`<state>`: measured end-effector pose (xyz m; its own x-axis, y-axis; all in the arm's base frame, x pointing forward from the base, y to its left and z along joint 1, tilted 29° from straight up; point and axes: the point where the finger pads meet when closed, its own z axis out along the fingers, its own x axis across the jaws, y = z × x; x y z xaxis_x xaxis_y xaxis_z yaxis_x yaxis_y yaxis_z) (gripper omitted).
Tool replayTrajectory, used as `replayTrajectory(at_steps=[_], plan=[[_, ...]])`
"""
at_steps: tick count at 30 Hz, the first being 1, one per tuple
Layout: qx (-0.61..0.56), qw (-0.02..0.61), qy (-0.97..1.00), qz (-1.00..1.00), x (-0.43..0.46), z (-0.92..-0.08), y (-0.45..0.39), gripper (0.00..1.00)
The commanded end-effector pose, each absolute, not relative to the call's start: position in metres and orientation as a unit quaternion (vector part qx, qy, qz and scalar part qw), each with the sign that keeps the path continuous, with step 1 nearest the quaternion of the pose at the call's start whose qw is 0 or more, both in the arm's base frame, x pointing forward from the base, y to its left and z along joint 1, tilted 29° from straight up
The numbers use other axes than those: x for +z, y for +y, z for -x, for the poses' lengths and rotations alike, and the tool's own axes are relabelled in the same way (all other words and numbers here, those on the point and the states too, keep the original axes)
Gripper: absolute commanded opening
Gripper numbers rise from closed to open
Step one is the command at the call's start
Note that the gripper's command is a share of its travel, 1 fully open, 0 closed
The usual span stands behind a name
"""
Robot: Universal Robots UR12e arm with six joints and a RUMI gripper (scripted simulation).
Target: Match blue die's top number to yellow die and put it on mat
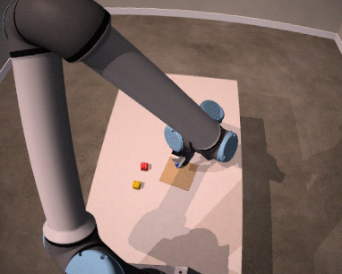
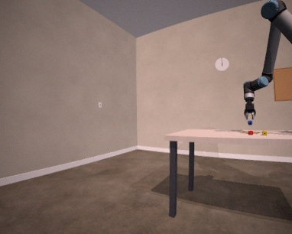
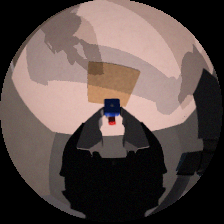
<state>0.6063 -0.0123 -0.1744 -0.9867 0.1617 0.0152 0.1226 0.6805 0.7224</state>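
My gripper (image 1: 178,164) (image 2: 250,119) (image 3: 111,107) is shut on the blue die (image 1: 177,165) (image 2: 250,122) (image 3: 111,105) and holds it in the air above the brown mat (image 1: 182,177) (image 3: 120,80). In the wrist view the die hangs over the mat's near edge. The red die (image 1: 144,166) (image 2: 251,132) (image 3: 112,121) lies on the table left of the mat. The yellow die (image 1: 136,184) (image 2: 264,133) lies on the table a little nearer than the red one. I cannot read the numbers on top of the dice.
The pale table (image 1: 123,148) (image 2: 204,134) stands on dark legs over a brown floor. The arm's shadow falls across the table's near part. Walls are far off.
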Motion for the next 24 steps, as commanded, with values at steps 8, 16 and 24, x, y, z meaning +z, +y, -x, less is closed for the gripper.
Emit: replayTrajectory(at_steps=[8, 16, 24], plan=[[0.478, 0.033, 0.875, -0.075, -0.1751, -0.6069, -0.0144, 0.1], [0.488, 0.036, 0.869, -0.075, -0.1747, -0.6074, -0.0152, 0.1], [0.501, 0.035, 0.862, -0.073, -0.1758, -0.6067, -0.0146, 0.1]])
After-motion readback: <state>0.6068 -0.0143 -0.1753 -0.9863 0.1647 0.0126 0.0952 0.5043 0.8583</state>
